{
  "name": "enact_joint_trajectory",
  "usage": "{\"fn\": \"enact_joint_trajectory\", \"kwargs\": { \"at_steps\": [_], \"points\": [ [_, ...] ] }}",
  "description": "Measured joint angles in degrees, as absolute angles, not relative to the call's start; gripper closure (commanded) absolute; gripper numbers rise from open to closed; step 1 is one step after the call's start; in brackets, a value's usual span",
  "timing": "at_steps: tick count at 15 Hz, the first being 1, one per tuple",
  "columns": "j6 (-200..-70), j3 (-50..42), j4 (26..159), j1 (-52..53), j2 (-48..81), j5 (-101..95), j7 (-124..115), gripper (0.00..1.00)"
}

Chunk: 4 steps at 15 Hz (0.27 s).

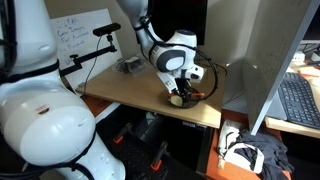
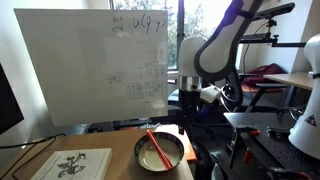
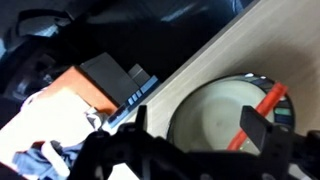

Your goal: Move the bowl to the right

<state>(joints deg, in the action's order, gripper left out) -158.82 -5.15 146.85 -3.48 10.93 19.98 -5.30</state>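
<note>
The bowl (image 3: 215, 115) is round and dark-rimmed with a pale inside, and an orange-red stick (image 3: 256, 112) lies across it. It sits near the edge of the wooden table (image 1: 120, 88) and shows in both exterior views (image 1: 181, 99) (image 2: 160, 151). My gripper (image 3: 200, 128) is open and hangs just above the bowl. One finger is outside the rim and the other is over the inside near the stick. In the exterior views the gripper (image 1: 179, 90) (image 2: 188, 106) is right over or just behind the bowl. It holds nothing.
A grey blocky object (image 1: 128, 65) sits at the back of the table. A whiteboard (image 2: 90, 65) stands beside the table and a printed book (image 2: 80, 165) lies on it. A grey partition (image 1: 255, 60) and a keyboard (image 1: 298, 100) are beyond. Boxes (image 3: 100, 85) lie below the table edge.
</note>
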Motion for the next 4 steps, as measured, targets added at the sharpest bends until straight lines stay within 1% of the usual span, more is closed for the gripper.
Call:
{"fn": "enact_joint_trajectory", "kwargs": {
  "at_steps": [2,4],
  "points": [
    [-154.1,-6.6,146.7,-1.8,7.0,9.4,-10.8,0.00],
    [-148.4,-6.4,145.7,-1.6,3.5,4.0,-11.7,0.00]
  ]
}}
